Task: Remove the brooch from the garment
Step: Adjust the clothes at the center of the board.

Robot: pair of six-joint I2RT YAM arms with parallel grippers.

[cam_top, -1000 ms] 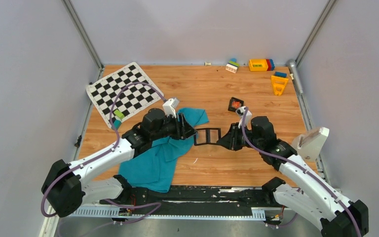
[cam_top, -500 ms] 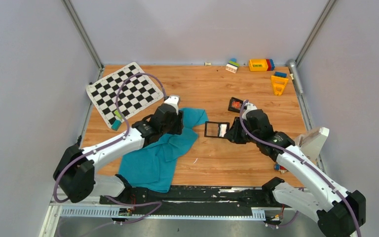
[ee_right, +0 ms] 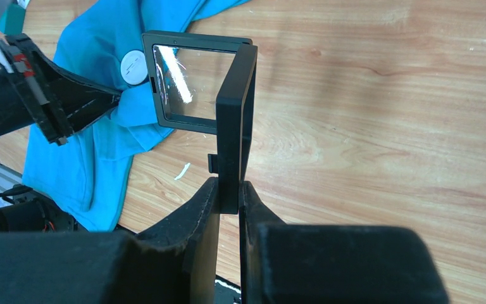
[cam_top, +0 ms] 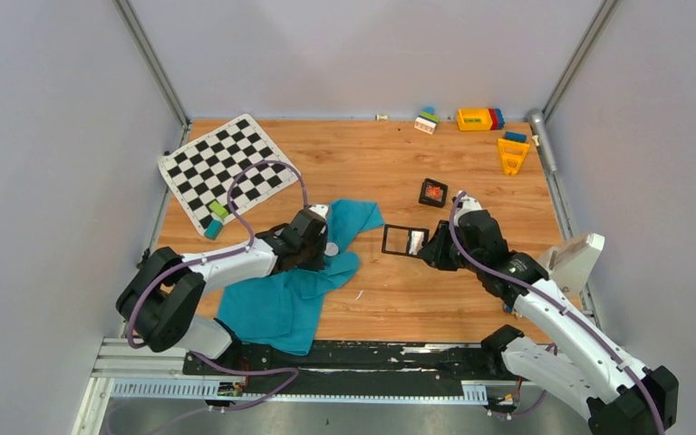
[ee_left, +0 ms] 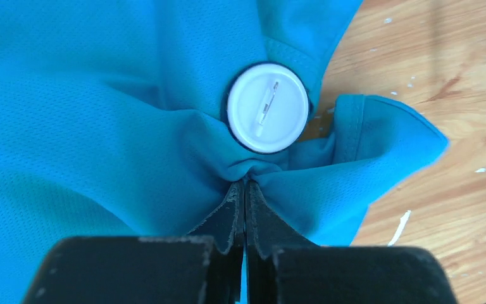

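I had the left claw pinched shut on a fold of the garment, just beside the white brooch sitting pin-side up on it. My right claw clamped the open black box near the garment's edge.

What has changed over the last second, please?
The left gripper left the open black box, drew back to the shirt and now pinches the cloth beside the white brooch. The right gripper alone holds the box, shifted slightly right. The checkered mat and toys stayed put.
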